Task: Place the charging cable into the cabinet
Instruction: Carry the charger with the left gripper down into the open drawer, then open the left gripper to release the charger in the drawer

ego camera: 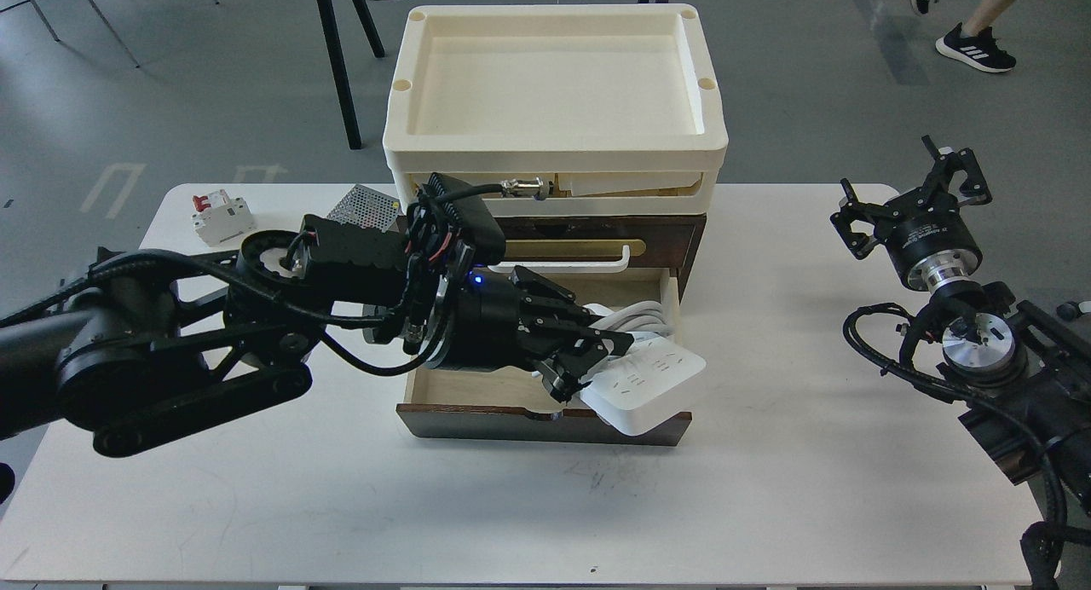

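The cabinet [673,232] is a dark brown drawer unit with a cream tray top [554,70] and a white handle [626,257]. Its lower drawer [545,424] is pulled out toward me. My left gripper [592,360] is shut on the charging cable [643,385], a white power strip with its cord [639,317] looped at the far side. The strip is tilted over the drawer's right front part, its near corner overlapping the drawer's front edge. My right gripper [916,189] is open and empty at the table's right edge.
A white circuit breaker with a red switch [222,215] lies at the back left. A perforated metal box [365,204] sits left of the cabinet, partly behind my left arm. The table [767,488] has bare room in front and to the right of the drawer.
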